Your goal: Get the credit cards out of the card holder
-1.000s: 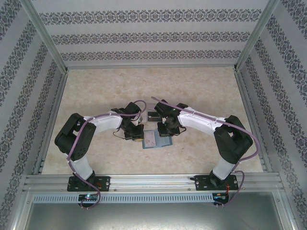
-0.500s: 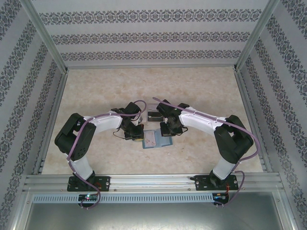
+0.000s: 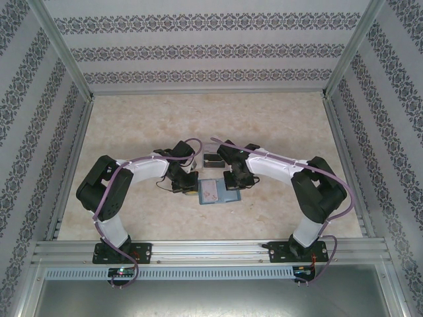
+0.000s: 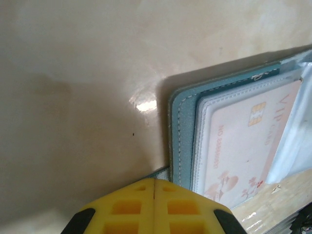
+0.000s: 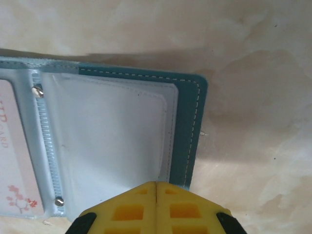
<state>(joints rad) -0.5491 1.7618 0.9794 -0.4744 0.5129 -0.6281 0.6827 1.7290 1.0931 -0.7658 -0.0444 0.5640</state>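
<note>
The teal card holder (image 3: pixel 227 196) lies open on the table between my two arms. A pale pink credit card (image 4: pixel 239 141) sits in a clear sleeve on its left half, and its edge also shows as the pink card (image 5: pixel 12 165) in the right wrist view. The right half holds an empty clear sleeve (image 5: pixel 112 131). My left gripper (image 4: pixel 154 179) is shut, its yellow tips resting at the middle of the holder's left edge. My right gripper (image 5: pixel 156 183) is shut too, tips down on the outer edge of the holder's right half (image 5: pixel 187 126).
A small clear plastic box (image 3: pixel 213 160) stands just behind the holder, between the two wrists. The marble-patterned tabletop (image 3: pixel 198 119) is bounded by aluminium rails and patterned walls on three sides.
The right gripper's jaws have closed the last bit, and that wrist has shifted slightly over the holder's right half. The left arm has stayed put.
</note>
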